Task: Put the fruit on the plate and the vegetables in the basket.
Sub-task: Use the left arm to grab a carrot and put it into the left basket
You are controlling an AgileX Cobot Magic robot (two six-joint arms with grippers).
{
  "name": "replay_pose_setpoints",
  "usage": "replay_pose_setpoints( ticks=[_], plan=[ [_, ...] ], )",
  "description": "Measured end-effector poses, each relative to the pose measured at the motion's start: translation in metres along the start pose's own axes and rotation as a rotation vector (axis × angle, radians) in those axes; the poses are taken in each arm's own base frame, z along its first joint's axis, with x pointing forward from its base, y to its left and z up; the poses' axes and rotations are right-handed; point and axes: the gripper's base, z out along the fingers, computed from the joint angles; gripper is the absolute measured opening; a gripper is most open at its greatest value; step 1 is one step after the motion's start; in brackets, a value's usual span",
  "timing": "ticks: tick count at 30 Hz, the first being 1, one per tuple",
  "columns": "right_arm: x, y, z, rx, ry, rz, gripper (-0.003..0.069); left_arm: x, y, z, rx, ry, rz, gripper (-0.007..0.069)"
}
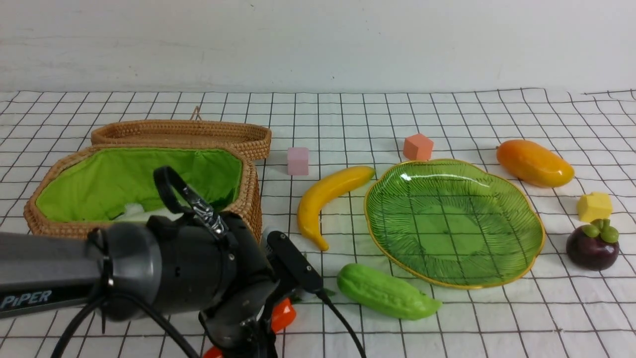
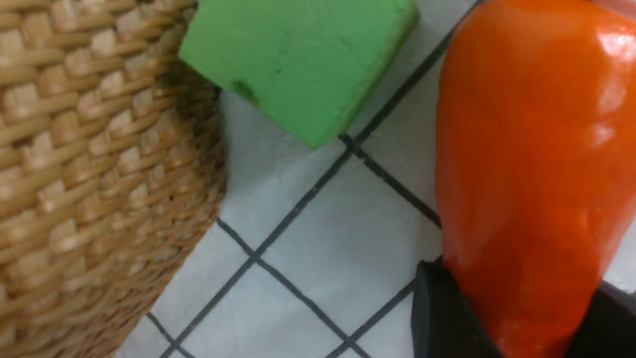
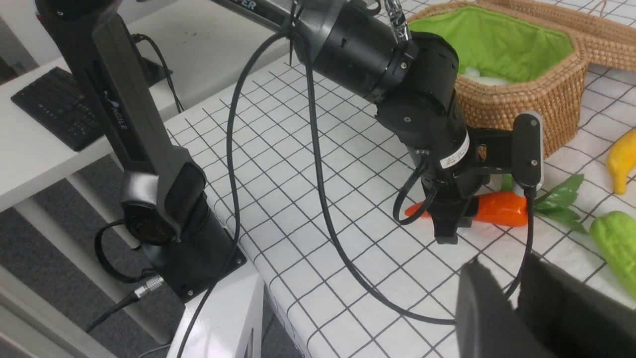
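Note:
My left gripper is down at the table beside the wicker basket, shut on the orange carrot, which lies on the cloth with its green leaves spread out. The white radish lies in the basket's green lining. The light-green cucumber lies in front of the green leaf plate, which holds nothing. The banana is left of the plate, the mango behind right, the mangosteen right. My right gripper is partly open and empty, out of the front view.
A green foam cube sits against the basket wall near the carrot. Pink, orange and yellow cubes lie round the plate. The basket lid lies open behind. A black cable trails over the table's near edge.

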Motion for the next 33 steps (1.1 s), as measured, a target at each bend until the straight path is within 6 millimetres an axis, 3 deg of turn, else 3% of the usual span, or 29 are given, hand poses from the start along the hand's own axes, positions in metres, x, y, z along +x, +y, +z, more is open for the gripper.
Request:
replay_pose_setpoints(
  ticks=[4, 8, 9, 10, 12, 14, 16, 20, 24, 25, 27, 31, 33],
  plan=[
    [0.000, 0.000, 0.000, -0.004, -0.002, 0.005, 0.0141, 0.001, -0.005, -0.018, -0.006, 0.002, 0.034, 0.0258],
    [-0.001, 0.001, 0.000, -0.007, -0.006, 0.007, 0.0141, 0.003, -0.021, -0.080, -0.015, -0.131, 0.164, 0.0258],
    [-0.001, 0.001, 0.000, -0.007, -0.008, 0.008, 0.0141, 0.004, -0.021, -0.083, -0.017, -0.140, 0.171, 0.0258],
    [-0.002, 0.000, 0.000, -0.002, -0.019, 0.009, 0.0141, 0.009, -0.022, -0.111, -0.043, -0.226, 0.230, 0.0258],
    [-0.004, -0.001, 0.000, 0.013, -0.049, 0.002, 0.0143, 0.013, -0.014, -0.130, -0.094, -0.284, 0.276, 0.0258],
    [-0.011, -0.005, -0.001, 0.054, -0.116, -0.027, 0.0143, 0.022, 0.006, -0.152, -0.208, -0.352, 0.321, 0.0258],
    [-0.019, -0.009, -0.002, 0.106, -0.203, -0.050, 0.0143, 0.027, 0.027, -0.162, -0.313, -0.385, 0.332, 0.0258],
    [-0.029, -0.015, -0.006, 0.176, -0.323, -0.063, 0.0149, 0.029, 0.063, -0.164, -0.452, -0.413, 0.310, 0.0258],
    [-0.031, -0.016, -0.007, 0.188, -0.341, -0.077, 0.0153, 0.033, 0.102, -0.147, -0.532, -0.357, 0.309, 0.0258],
    [-0.031, -0.015, -0.007, 0.188, -0.340, -0.077, 0.0153, 0.032, 0.104, -0.145, -0.538, -0.354, 0.319, 0.0258],
    [-0.029, -0.015, -0.006, 0.178, -0.323, -0.079, 0.0154, 0.036, 0.124, -0.126, -0.553, -0.272, 0.349, 0.0258],
    [-0.028, -0.014, -0.005, 0.164, -0.302, -0.080, 0.0154, 0.039, 0.136, -0.106, -0.547, -0.178, 0.385, 0.0268],
    [-0.026, -0.013, -0.005, 0.156, -0.290, -0.080, 0.0154, 0.040, 0.141, -0.099, -0.551, -0.146, 0.407, 0.0322]
  ],
)
